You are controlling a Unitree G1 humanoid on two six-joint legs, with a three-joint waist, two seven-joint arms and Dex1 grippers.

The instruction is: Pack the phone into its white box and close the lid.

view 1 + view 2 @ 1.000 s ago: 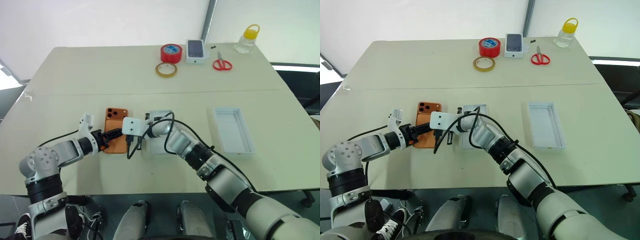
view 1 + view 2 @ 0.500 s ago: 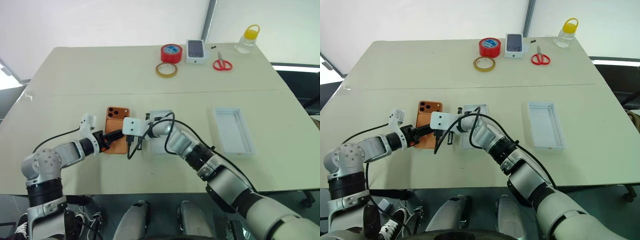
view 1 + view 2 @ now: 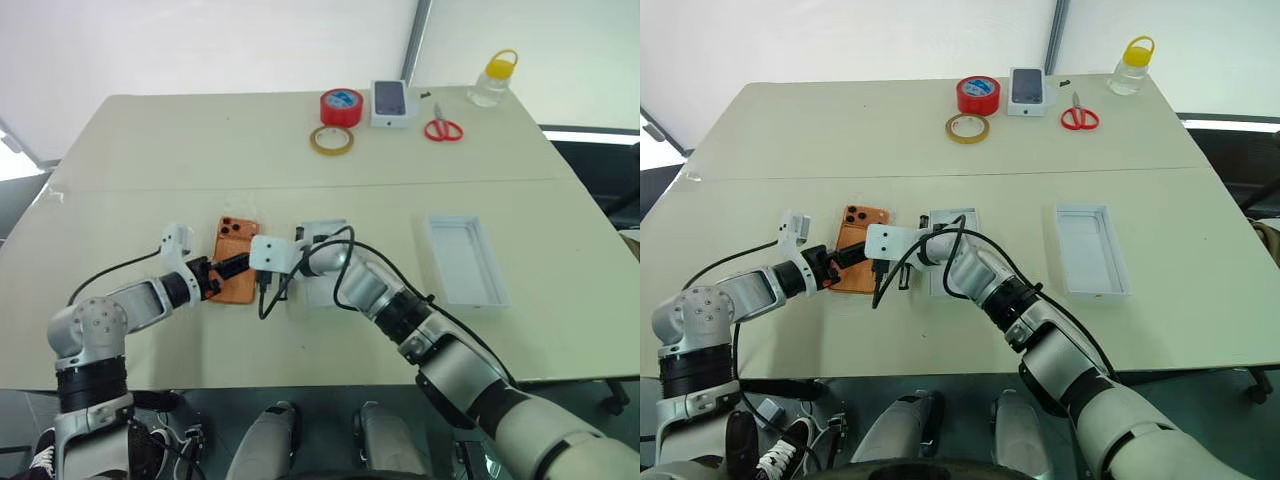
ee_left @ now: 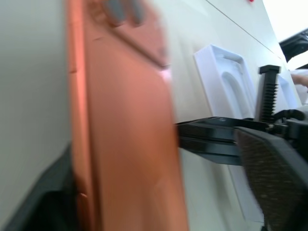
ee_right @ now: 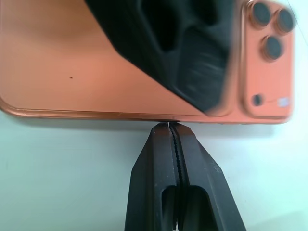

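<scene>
Item: one orange-backed smartphone with rounded corners and three dark lenses (image 3: 238, 245), lying back-up on the pale beige table (image 3: 180, 150), just beside a flat white insert with an oval recess (image 3: 322, 230) and well apart from the shallow white rectangular cardboard tray (image 3: 465, 260) off to the robot's right, which was judged to be the white box. Handling, as judged: a stiff, thin slab with a smooth glossy back, likely slippery and liable to scuff or crack if dropped; light enough for one gripper. With its flat faces against the table, the best hold looked to be across the two long edges near the middle, clear of the lens cluster. Tools: the left gripper (image 3: 228, 270) stood with its jaws wide, spanning the phone, one finger near an edge and the other apart from it, gripping nothing. The right gripper (image 5: 171, 127) had its fingers pressed fully together, tips touching the phone's long edge, holding nothing. Count: one phone; one white tray; one insert; two tape rolls, one red (image 3: 342, 106) and one tan (image 3: 331, 140); one small white box printed with a phone picture (image 3: 392, 102); one pair of red-handled scissors (image 3: 444, 128); one clear bottle with a yellow cap (image 3: 495, 78).
</scene>
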